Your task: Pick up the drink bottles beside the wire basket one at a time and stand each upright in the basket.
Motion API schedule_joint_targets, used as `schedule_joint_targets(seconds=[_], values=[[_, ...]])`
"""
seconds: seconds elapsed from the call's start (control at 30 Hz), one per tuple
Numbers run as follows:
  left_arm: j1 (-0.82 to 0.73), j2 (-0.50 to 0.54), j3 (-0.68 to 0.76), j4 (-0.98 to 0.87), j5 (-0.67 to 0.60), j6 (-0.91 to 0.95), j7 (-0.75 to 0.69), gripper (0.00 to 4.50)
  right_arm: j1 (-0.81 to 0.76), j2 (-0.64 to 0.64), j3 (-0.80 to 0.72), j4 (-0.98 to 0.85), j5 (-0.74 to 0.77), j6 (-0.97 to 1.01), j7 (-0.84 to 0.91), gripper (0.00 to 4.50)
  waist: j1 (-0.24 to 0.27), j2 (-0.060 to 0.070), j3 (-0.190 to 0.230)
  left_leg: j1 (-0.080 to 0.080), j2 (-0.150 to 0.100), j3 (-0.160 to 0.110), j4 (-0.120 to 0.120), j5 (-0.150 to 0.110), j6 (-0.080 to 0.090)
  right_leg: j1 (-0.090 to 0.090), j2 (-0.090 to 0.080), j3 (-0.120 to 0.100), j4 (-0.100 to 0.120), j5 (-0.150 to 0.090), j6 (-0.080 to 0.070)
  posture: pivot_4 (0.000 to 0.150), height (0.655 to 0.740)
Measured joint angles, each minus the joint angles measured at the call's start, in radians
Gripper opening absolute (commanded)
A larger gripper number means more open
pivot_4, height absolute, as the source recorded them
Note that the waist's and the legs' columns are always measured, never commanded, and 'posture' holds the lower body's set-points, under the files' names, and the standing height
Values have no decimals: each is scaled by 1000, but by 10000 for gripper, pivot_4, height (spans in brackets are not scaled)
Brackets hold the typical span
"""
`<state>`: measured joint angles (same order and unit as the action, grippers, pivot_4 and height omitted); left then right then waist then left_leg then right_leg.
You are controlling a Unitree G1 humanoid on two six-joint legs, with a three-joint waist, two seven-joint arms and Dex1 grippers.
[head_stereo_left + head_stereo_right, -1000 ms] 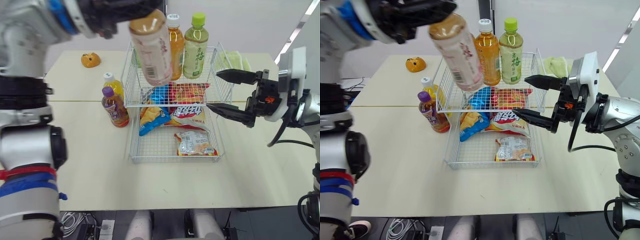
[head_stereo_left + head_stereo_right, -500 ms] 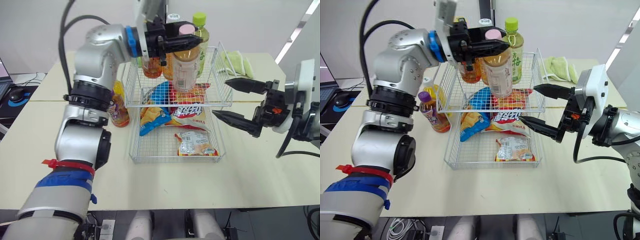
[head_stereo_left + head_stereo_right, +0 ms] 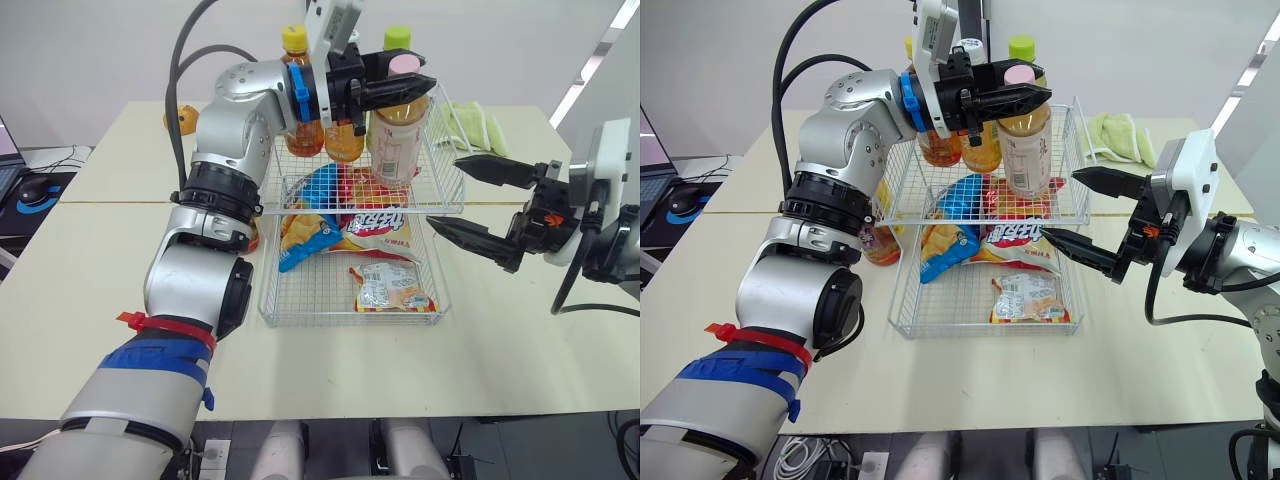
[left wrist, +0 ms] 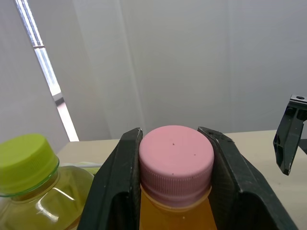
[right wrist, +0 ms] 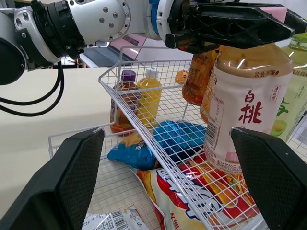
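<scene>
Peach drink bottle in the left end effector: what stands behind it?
A green-capped bottle stands behind it in the wire basket; the peach bottle covers most of its body.

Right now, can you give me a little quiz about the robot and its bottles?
1. True or false: the right gripper is shut on a bottle.
2. What colour is the cap of the drink bottle held by the left gripper? A green, B pink, C purple.
3. Fill in: inside the upper tier of the wire basket, the held bottle is ____, not lying down.

Key: 1 false, it is open and holds nothing. 2 B. 3 upright.
</scene>
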<state>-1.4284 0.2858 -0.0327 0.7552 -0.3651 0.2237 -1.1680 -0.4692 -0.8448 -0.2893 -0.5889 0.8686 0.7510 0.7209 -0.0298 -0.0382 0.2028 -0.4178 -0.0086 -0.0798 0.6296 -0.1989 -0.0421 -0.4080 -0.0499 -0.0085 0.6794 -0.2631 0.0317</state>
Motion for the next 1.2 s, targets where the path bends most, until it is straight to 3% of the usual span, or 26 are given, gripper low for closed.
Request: schedule_joint_targets(seconds=[0.07,0.4,0.63,0.77,1.07,1.2], values=[[0,4,1,0,1,0,-1,13751,-6,0,1,0,6,0,-3,45000,0,0,0,0,0,0,0,0,0,0,0,0,0,0,0,1500,7400],[0,10,54,-16,-14,38,0,44876,-29,0,29,6,10,-1,0,45000,0,0,0,0,0,0,0,0,0,0,0,0,0,0,0,1500,7400],[0,54,110,-120,-70,106,-10,44876,-43,0,41,27,7,-12,24,45000,-1,0,0,1,0,0,0,0,0,0,0,0,0,0,0,1500,7400],[10,153,143,-240,-102,186,8,44876,-48,-10,46,51,3,-23,58,45000,-4,0,0,1,1,0,0,0,0,0,0,0,0,0,0,1500,7400],[364,462,335,-570,-172,416,157,44876,-7,-33,35,75,-19,-64,123,45000,-2,2,-1,2,3,-1,1,0,0,1,-1,0,1,0,0,1500,7400],[555,525,470,-637,-178,424,235,44876,23,-35,21,100,-23,-86,145,45000,0,1,-1,2,3,-1,1,0,0,2,-2,0,1,0,0,1500,7400]])
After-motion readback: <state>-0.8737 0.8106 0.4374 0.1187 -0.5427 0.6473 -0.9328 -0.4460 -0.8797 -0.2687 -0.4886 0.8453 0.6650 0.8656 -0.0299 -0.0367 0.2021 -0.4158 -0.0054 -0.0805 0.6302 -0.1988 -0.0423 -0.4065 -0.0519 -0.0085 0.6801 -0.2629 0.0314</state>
